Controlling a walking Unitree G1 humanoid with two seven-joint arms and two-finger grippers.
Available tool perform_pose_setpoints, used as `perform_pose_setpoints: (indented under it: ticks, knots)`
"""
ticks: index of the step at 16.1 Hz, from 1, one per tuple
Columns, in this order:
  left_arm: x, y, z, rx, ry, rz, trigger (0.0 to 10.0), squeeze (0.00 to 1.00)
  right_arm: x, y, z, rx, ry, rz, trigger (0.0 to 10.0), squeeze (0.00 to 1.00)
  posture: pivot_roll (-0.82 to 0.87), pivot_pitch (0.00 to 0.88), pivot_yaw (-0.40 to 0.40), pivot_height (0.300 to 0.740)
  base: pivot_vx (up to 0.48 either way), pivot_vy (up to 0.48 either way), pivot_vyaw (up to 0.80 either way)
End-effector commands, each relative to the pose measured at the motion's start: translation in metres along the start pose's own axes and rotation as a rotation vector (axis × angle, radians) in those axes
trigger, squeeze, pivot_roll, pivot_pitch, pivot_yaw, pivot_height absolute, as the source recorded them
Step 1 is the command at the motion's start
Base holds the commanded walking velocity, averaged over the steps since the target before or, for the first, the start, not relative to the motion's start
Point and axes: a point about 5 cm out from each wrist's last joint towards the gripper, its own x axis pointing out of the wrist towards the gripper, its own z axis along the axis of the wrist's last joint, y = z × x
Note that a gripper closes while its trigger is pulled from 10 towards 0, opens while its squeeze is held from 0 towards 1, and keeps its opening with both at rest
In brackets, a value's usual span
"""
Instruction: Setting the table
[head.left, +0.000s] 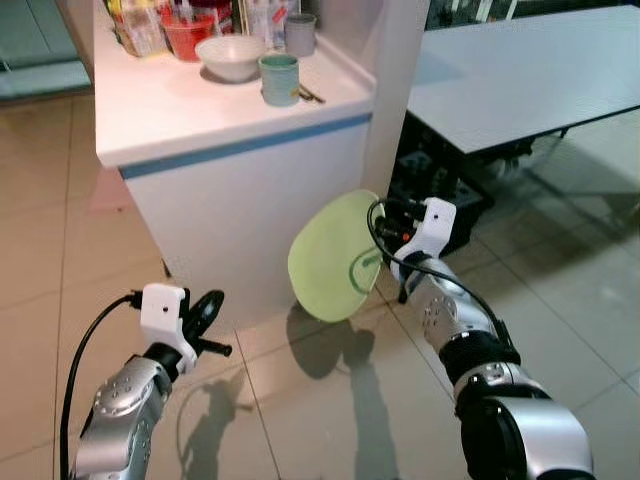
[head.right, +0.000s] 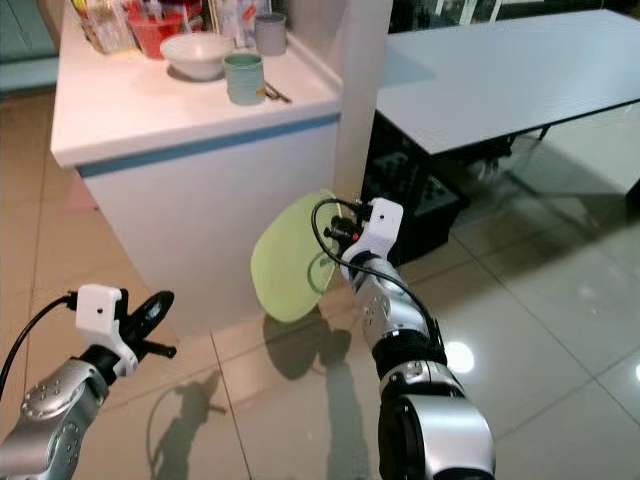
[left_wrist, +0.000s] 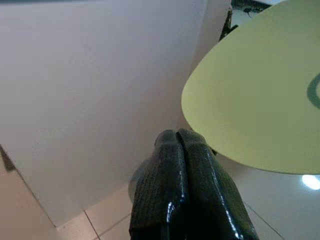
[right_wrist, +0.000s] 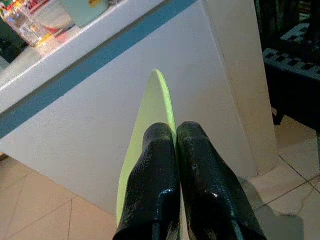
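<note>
A pale green placemat (head.left: 325, 260) hangs on edge in front of the white counter (head.left: 230, 100), held at its rim by my right gripper (head.left: 375, 262), whose fingers (right_wrist: 160, 170) are shut on it. In the right wrist view the placemat (right_wrist: 150, 115) runs edge-on between the two black fingers. My left gripper (head.left: 207, 315) is low at the left above the floor, shut with nothing in it; its fingers (left_wrist: 180, 190) are pressed together. A grey dining table (head.left: 520, 70) stands at the right.
On the counter sit a white bowl (head.left: 230, 55), a green cup (head.left: 279, 79), a grey cup (head.left: 300, 33), a red container (head.left: 187, 35) and chopsticks (head.left: 308, 95). A black crate (head.left: 440, 185) stands under the table. Tiled floor (head.left: 300, 400) lies open in front.
</note>
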Motion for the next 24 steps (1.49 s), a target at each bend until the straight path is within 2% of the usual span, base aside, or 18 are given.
perform_pose_setpoints:
  ticks: [1, 8, 12, 16, 22, 24]
  knots:
    - [0.004, -0.001, 0.004, 0.011, -0.02, -0.007, 10.0, 0.0, 0.002, 0.003, 0.015, -0.008, -0.06, 0.014, 0.0, 0.0, 0.1, 0.0, 0.01, 0.74, 0.446, 0.0, 0.0]
    - [0.006, -0.005, 0.004, 0.046, 0.004, -0.013, 10.0, 0.0, 0.001, 0.003, 0.014, -0.014, -0.062, 0.015, 0.0, 0.0, 0.1, 0.0, 0.015, 0.74, 0.421, 0.0, 0.0]
    - [0.008, -0.007, 0.006, 0.052, 0.003, -0.011, 10.0, 0.0, 0.001, 0.003, 0.014, -0.018, -0.062, 0.016, 0.0, 0.0, 0.1, 0.0, 0.014, 0.74, 0.301, -0.371, 0.0]
    - [0.012, -0.016, 0.01, 0.044, -0.013, -0.039, 10.0, 0.0, 0.001, 0.003, 0.016, -0.024, -0.067, 0.018, 0.0, 0.0, 0.09, 0.0, 0.01, 0.74, 0.0, -0.445, 0.0]
    - [0.014, -0.019, 0.01, 0.062, 0.009, -0.042, 10.0, 0.0, 0.001, 0.004, 0.016, -0.025, -0.066, 0.019, 0.0, 0.0, 0.09, 0.0, 0.013, 0.74, 0.042, -0.429, 0.0]
    - [0.015, -0.02, 0.009, 0.098, 0.018, -0.042, 10.0, 0.0, 0.0, 0.004, 0.016, -0.027, -0.065, 0.022, 0.0, 0.0, 0.09, 0.0, 0.013, 0.74, 0.381, -0.142, 0.0]
